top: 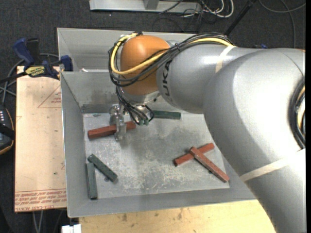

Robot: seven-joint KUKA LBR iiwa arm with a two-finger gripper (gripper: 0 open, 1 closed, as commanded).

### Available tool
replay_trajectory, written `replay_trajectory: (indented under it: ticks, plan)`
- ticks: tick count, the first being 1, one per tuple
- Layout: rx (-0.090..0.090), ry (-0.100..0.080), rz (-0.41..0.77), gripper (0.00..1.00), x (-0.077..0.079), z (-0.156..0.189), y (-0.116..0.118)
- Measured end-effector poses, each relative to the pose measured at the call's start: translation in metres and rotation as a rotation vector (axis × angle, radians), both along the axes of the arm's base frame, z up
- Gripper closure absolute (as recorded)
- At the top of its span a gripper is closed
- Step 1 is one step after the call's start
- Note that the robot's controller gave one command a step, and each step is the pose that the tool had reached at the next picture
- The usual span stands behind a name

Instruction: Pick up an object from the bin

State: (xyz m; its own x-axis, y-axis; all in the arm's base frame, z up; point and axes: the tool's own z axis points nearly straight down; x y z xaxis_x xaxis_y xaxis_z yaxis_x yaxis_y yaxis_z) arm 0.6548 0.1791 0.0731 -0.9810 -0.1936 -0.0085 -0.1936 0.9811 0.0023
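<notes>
My gripper (118, 128) hangs below the orange wrist cover, in the bin's left middle. It is down on the right part of a red-brown flat bar (101, 132) that lies nearly crosswise on the floor. The bar's short right end (130, 125) shows on the gripper's other side. A dark green bar (166, 114) lies just behind and to the right of the gripper.
Two dark green bars (103, 168) (91, 181) lie at the front left corner. Two red-brown bars (194, 155) (211, 165) lie crossed at the front right. The big arm covers the bin's back right.
</notes>
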Motion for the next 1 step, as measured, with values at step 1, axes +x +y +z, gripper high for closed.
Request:
replay_trajectory:
  ticks: [1]
  plan:
    - [0.0, -0.004, 0.035, 1.0, -0.0294, 0.1653, 0.021]
